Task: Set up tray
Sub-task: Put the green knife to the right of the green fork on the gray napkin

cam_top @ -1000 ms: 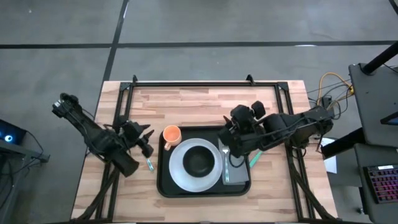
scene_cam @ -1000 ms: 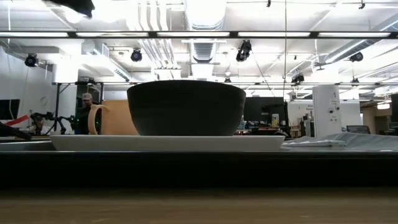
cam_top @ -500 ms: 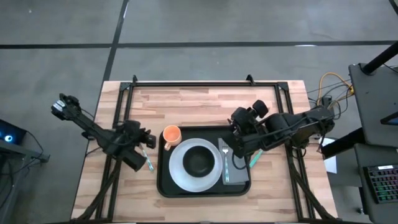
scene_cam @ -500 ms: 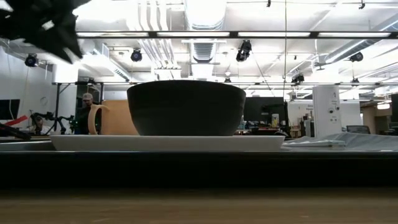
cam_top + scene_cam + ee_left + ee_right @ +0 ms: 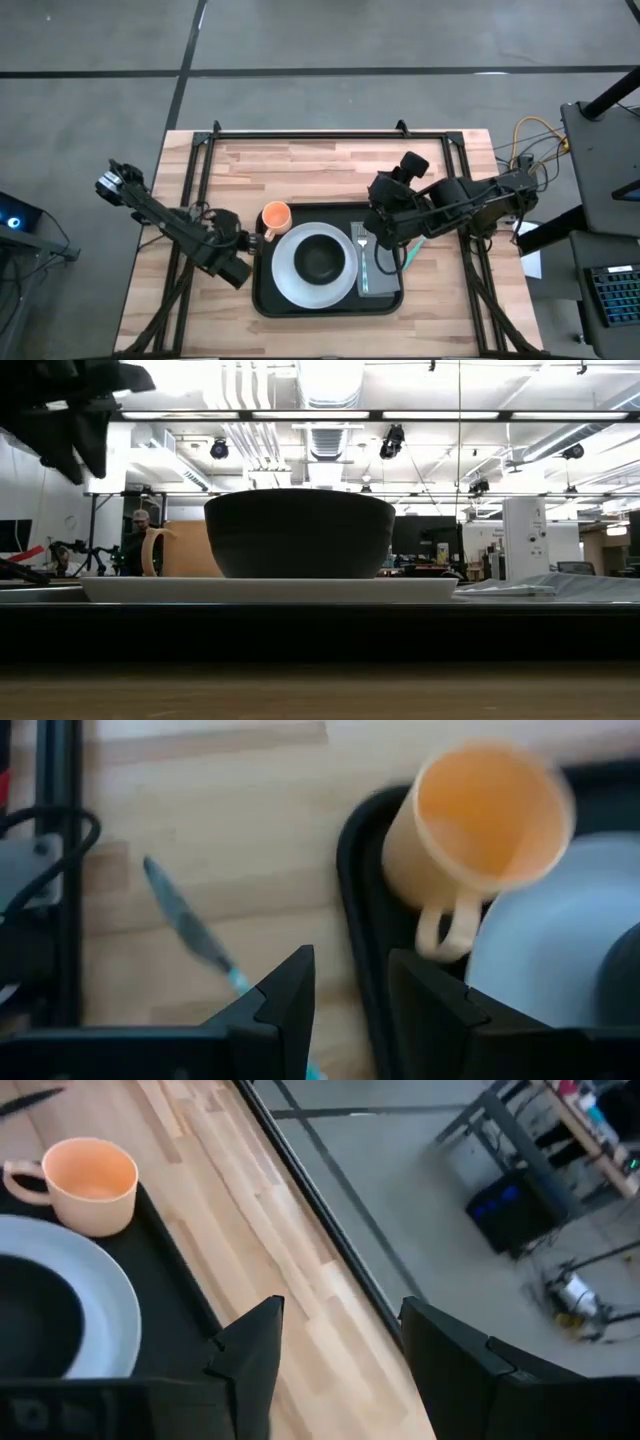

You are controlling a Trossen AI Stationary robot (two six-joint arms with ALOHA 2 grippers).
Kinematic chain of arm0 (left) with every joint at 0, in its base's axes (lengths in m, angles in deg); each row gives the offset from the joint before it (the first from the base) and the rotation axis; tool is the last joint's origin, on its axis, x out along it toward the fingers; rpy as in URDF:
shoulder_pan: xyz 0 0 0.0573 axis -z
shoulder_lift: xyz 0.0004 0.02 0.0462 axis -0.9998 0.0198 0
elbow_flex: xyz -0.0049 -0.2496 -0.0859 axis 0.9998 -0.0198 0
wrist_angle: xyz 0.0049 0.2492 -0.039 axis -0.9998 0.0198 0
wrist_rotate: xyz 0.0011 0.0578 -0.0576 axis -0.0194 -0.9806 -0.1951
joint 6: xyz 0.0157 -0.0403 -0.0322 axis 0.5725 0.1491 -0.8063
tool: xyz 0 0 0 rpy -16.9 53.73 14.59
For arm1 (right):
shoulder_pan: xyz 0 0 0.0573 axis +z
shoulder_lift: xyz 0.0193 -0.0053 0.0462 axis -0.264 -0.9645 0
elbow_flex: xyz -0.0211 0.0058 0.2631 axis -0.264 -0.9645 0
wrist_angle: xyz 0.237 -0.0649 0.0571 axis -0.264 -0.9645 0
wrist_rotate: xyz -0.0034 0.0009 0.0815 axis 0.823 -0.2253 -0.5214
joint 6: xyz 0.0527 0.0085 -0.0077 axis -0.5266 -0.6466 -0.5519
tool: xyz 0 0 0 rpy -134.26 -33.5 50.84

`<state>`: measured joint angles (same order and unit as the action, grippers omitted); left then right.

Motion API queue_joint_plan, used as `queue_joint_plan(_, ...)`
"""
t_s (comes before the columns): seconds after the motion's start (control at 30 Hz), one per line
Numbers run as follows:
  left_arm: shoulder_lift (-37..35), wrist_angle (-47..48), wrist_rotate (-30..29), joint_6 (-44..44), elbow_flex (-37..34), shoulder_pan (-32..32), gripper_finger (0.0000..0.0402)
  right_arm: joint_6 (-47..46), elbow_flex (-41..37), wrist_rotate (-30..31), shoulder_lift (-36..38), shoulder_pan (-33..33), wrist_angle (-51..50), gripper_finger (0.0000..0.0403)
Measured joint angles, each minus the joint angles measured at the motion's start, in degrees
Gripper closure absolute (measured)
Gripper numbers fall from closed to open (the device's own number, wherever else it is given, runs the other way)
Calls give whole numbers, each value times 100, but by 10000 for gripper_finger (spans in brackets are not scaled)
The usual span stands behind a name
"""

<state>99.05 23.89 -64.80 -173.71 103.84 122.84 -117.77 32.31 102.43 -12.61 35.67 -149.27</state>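
Note:
The black tray (image 5: 262,296) lies mid-table and carries a white plate (image 5: 290,278) with a black bowl (image 5: 320,258), an orange cup (image 5: 276,217) in its far left corner, and a fork (image 5: 362,250) on a grey napkin (image 5: 378,278). A teal-handled knife (image 5: 190,935) lies flat on the wood just left of the tray; the left arm hides it in the high view. My left gripper (image 5: 240,255) (image 5: 350,1010) hovers open over the tray's left rim (image 5: 355,920), beside the knife. My right gripper (image 5: 378,222) (image 5: 345,1350) is open above the tray's right side.
A teal-handled utensil (image 5: 411,251) lies on the wood right of the tray, under the right arm. A black frame (image 5: 300,133) borders the table's far edge and sides. Bare wood lies between the tray and the far edge. A person (image 5: 140,540) stands far behind the table.
My left gripper has moved toward the near edge, from beside the cup to over the knife at the tray's left rim, and now covers the knife in the high view. The tray and everything on it stayed put.

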Motion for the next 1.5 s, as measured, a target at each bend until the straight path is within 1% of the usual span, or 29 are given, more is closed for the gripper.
queue_joint_plan(0.1, 291, -20, 630, 305, 144, -2, 291, 197, 2, 162, 2, -2, 0, 211)
queue_joint_plan(0.13, 387, -23, 762, 331, 168, 0, 291, 228, 2, 223, 2, -2, -2, 211)
queue_joint_plan(0.2, 576, -186, 837, 347, 173, 13, 291, 251, 2, 467, 2, -2, 0, 211)
queue_joint_plan(0.27, 716, -398, 984, 603, 182, 10, 291, 264, 1, 736, 4, -2, 0, 211)
queue_joint_plan(0.33, 772, -435, 1491, 1012, 183, -2, 291, 283, 0, 920, 4, -2, 0, 211)
queue_joint_plan(0.37, 797, -435, 1591, 1035, 183, 4, 291, 313, 0, 955, 4, -2, -3, 211)
queue_joint_plan(0.5, 883, -566, 1640, 456, 165, 46, 291, 445, -3, 1039, 11, -2, 0, 211)
queue_joint_plan(0.67, 885, -1066, 1639, 435, 120, 26, 291, 525, -5, 1045, 3, -2, 0, 211)
queue_joint_plan(0.77, 885, -1043, 1659, 197, 21, 48, 287, 526, -5, 1043, 2, -2, 0, 211)
queue_joint_plan(0.87, 885, -1046, 1777, -97, -110, 48, 274, 551, -5, 1043, 2, -2, 0, 211)
queue_joint_plan(0.97, 883, -1164, 1908, -379, -339, 49, 257, 553, -7, 1043, 2, -2, 0, 211)
queue_joint_plan(1.07, 883, -1481, 2257, -591, -549, 46, 240, 620, -10, 1043, 0, -2, 0, 211)
queue_joint_plan(1.17, 919, -1964, 2318, -840, -756, 46, 228, 658, -11, 1043, 0, -2, 0, 211)
queue_joint_plan(1.23, 995, -2364, 2328, -884, -906, 46, 225, 658, -11, 1041, 0, -2, 0, 211)
queue_joint_plan(1.33, 1117, -2666, 2340, -980, -1127, 35, 224, 671, -12, 1042, 0, -4, 0, 211)
queue_joint_plan(1.5, 1190, -2683, 2360, -1202, -1315, 34, 224, 732, -32, 1041, -2, -4, 2, 211)
